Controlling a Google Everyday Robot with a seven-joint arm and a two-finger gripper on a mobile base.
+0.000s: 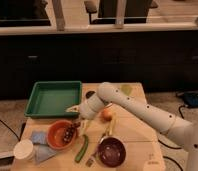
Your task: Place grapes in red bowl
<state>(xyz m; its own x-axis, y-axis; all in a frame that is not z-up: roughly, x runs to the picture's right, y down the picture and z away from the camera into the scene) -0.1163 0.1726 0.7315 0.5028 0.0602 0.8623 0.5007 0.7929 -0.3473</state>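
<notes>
1 hand (83, 125) beside red bowl (53, 131), grapes (69, 133) inside

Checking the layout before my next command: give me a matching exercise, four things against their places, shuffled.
1 grapes
2 green tray
3 maroon bowl
4 gripper

A back left of the table
B by the red bowl's right rim
C inside the red bowl
D front, right of the green vegetable

Pairs: 1-C; 2-A; 3-D; 4-B
</notes>
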